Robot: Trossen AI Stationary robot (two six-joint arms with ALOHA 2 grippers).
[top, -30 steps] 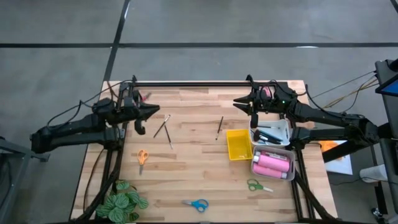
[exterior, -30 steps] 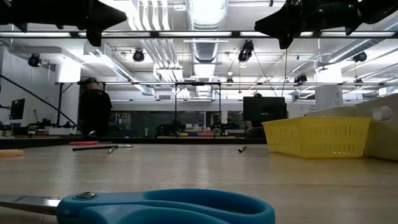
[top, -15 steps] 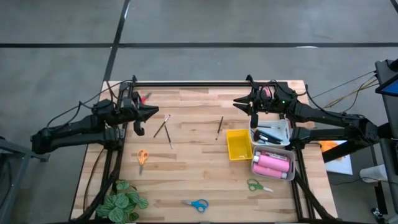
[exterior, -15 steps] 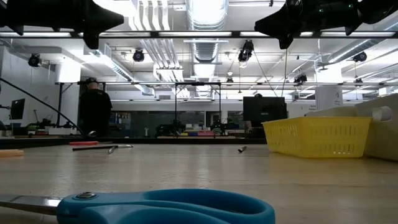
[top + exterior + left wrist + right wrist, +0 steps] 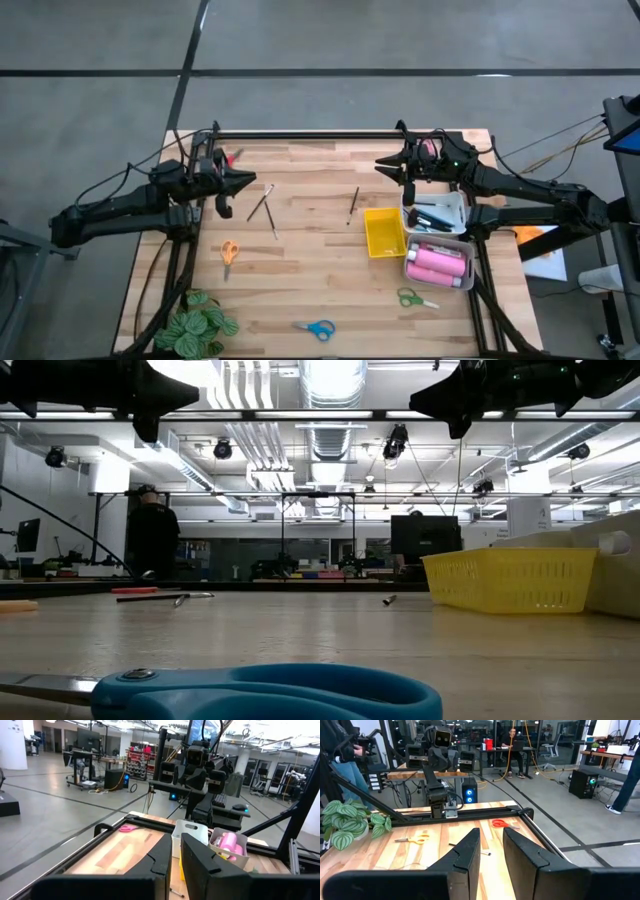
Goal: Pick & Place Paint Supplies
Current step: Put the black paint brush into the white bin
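— High view: anything changed?
— No. Left gripper (image 5: pixel 247 180) and right gripper (image 5: pixel 384 163) still hover near the wooden table's (image 5: pixel 300 290) far edge, fingers narrowly apart, empty. Thin loose brushes (image 5: pixel 264 208) lie mid-table.

Orange scissors (image 5: pixel 415 839) near leafy plant (image 5: pixel 347 822)

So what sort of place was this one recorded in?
Probably a robotics lab or workshop hall: a wooden table on concrete floor, exposed ceiling ducts, and equipment racks beyond.

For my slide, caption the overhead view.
Both arms hover over a wooden table strewn with scissors, brushes and trays.
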